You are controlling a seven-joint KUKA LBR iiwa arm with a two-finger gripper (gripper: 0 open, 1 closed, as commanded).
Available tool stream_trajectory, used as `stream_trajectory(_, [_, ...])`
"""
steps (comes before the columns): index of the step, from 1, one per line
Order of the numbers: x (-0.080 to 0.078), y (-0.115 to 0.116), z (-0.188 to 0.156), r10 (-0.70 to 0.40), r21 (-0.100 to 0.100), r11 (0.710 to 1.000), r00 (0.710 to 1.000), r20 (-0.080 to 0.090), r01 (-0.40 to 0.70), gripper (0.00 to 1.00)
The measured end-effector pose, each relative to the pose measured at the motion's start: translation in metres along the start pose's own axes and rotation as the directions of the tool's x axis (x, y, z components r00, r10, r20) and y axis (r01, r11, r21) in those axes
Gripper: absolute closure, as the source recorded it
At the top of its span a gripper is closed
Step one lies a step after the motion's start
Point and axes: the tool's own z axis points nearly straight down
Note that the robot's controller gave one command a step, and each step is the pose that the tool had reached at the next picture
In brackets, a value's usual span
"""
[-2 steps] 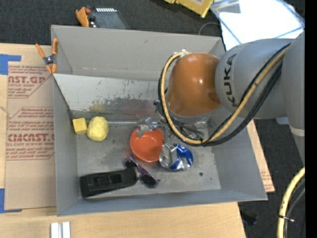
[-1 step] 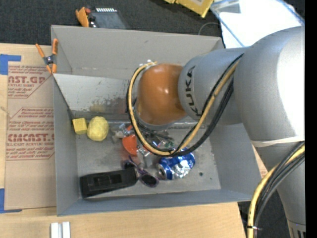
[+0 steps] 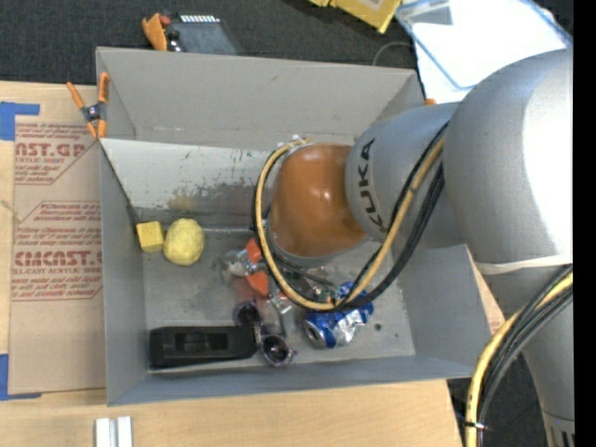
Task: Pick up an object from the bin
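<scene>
**Your grey KUKA arm (image 3: pixel 503 184) reaches in from the right** and covers the right side of the grey metal bin (image 3: pixel 186 91), with its wrist bent down over the middle of the floor. The rounded orange wrist cover (image 3: pixel 312 198) sits on top of the tool. Looped yellow and black cables (image 3: pixel 265 240) ring the cover, and it hides most of what hangs beneath it. The gripper (image 3: pixel 272 307) is low near the bin floor, just below the cover in the view. From this angle you cannot tell whether it is open or closed, or whether it grasps anything.

Along the bin's near wall, left of centre, lies a flat black rectangular device (image 3: pixel 200 345), to the gripper's left in the view. A crumpled blue and silver metal can (image 3: pixel 337 326) lies just to the right of the gripper, partly under the cables. Toward the left wall rests a lumpy pale-yellow ball (image 3: pixel 183 241), just beside a small yellow cube (image 3: pixel 150 237) on its left. Both are well apart from the gripper.

Nearest to the gripper is a small cluster. A small orange-red piece (image 3: pixel 253 254) lies just behind it, and small dark round pieces (image 3: pixel 274 349) lie just in front of it, beside the black device's right end. You cannot tell which of these the gripper stands over.
</scene>
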Motion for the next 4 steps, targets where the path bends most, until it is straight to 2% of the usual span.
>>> stream_trajectory(1, [-0.005,-0.028,0.001,-0.161,0.001,0.987,0.987,0.003,0.161,0.0])
stream_trajectory(2, [0.101,-0.06,-0.047,-0.319,-0.002,0.948,0.948,-0.002,0.319,1.0])
stream_trajectory(3, [0.101,-0.06,-0.047,-0.319,-0.002,0.948,0.948,-0.002,0.319,1.0])
stream_trajectory(4, [0.103,-0.068,-0.114,-0.242,-0.006,0.97,0.97,-0.004,0.242,1.0])
